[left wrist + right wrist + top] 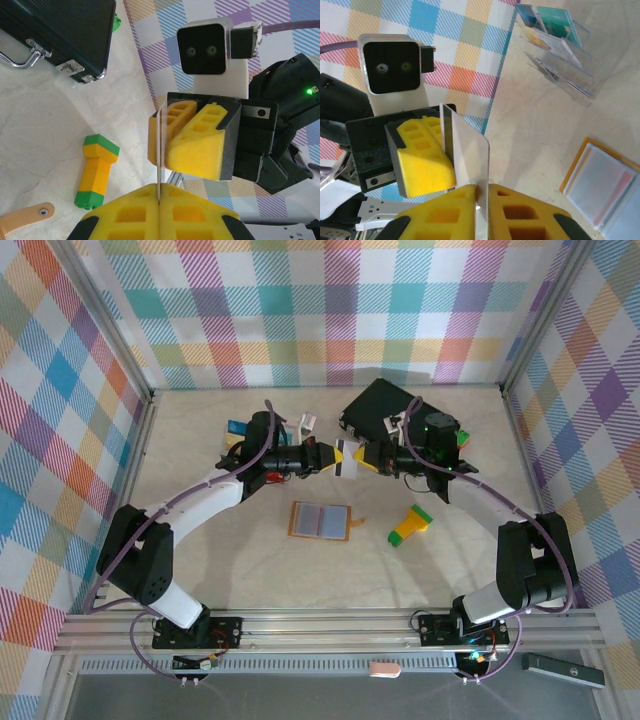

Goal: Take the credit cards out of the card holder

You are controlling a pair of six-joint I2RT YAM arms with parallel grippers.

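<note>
A grey-white credit card (pixel 347 458) is held about level above the table's middle, between my two grippers, which meet nose to nose. My left gripper (pixel 160 192) is shut on one edge of this card (pixel 159 150). The opposite edge of the card (pixel 467 150) lies between the fingers of my right gripper (pixel 482 192), which are a little apart, with a thin gap beside the card. The orange-tan card holder (pixel 320 520) lies open and flat on the table below them, grey-blue pockets up (pixel 605 185). Its strap tab (pixel 30 217) shows at the left wrist view's lower corner.
A clear stand (pixel 560 50) with blue-and-yellow and teal cards in it stands at the back left. A black hard case (pixel 380 408) lies behind my right gripper (pixel 362 458). A green-and-yellow block (pixel 410 526) lies to the right of the holder.
</note>
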